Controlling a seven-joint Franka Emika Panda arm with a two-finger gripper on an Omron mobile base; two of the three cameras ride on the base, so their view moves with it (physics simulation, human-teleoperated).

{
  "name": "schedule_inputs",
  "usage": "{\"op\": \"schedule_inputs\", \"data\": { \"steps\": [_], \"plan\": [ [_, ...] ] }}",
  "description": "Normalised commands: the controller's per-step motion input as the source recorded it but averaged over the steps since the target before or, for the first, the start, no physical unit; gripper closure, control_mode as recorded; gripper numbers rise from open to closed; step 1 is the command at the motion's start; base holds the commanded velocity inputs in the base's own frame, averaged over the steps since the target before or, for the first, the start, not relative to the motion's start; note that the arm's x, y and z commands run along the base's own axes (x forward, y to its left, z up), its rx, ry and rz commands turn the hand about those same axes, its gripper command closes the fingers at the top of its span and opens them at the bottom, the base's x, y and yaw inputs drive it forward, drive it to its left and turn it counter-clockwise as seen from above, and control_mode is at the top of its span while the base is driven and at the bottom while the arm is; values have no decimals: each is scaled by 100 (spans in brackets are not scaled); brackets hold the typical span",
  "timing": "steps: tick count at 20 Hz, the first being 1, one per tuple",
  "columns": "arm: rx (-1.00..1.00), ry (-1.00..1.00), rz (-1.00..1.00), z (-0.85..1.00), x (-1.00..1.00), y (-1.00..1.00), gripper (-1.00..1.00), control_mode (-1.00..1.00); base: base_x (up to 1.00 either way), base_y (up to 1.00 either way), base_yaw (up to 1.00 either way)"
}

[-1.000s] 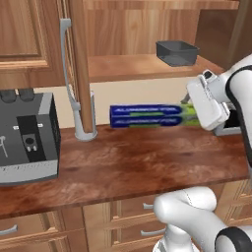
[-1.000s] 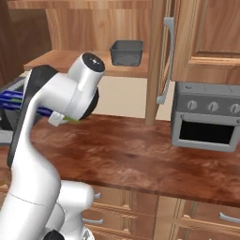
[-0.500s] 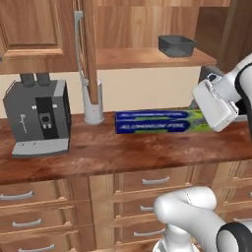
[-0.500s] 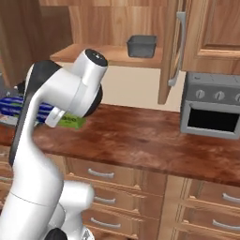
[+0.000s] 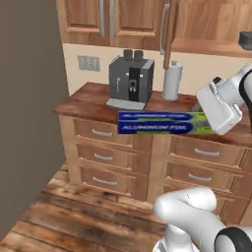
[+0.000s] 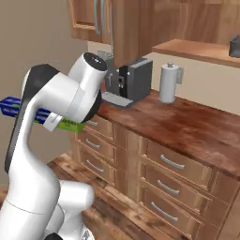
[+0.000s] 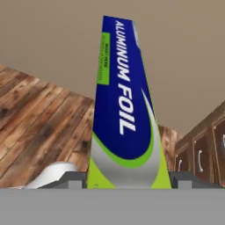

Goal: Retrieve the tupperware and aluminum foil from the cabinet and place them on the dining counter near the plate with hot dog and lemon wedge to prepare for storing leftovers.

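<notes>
- Aluminum foil [image 5: 162,123], left base view: the long blue box lies level in mid-air, in front of the edge of the kitchen countertop [image 5: 98,98]. Its lime-green end sits at the gripper [image 5: 212,129], whose white hand covers that end (fingertips themselves hidden).
- Same view: a grey coffee machine [image 5: 130,78] stands on the countertop, with a paper towel roll [image 5: 172,81] just beside it to the right. The dark tupperware [image 5: 246,40] shows at the right edge, up on the cabinet shelf [image 5: 206,47].
- Right base view: the blue far end of the aluminum foil [image 6: 11,107] juts out to the left past the arm's big joint, and a strip of the green end shows below it. The box hangs over the wooden floor [image 6: 108,187], well clear of the countertop.
- Same view: coffee machine and paper towel roll stand on the countertop; the tupperware is at the upper right edge on the cabinet shelf.
- Hand view: the aluminum foil runs straight away from the camera, white lettering readable, green end nearest. The two dark fingertips [image 7: 72,179] stand either side of that end, clamped on the box.
</notes>
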Motion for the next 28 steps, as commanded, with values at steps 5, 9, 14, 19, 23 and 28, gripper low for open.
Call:
{"op": "schedule_inputs", "data": {
  "steps": [5, 9, 14, 19, 23, 28],
  "plan": [
    [0, 0, 0, 0, 0, 0, 100, 100, 0, 16, 95],
    [0, 0, 0, 0, 0, 0, 100, 100, 0, 0, 99],
    [0, 0, 0, 0, 0, 0, 100, 100, 13, 0, 96],
    [0, 0, 0, 0, 0, 0, 100, 100, 35, -6, 92],
    [0, 0, 0, 0, 0, 0, 100, 100, 44, -13, 90],
    [0, 0, 0, 0, 0, 0, 100, 100, 47, -15, 89]
  ]
}}
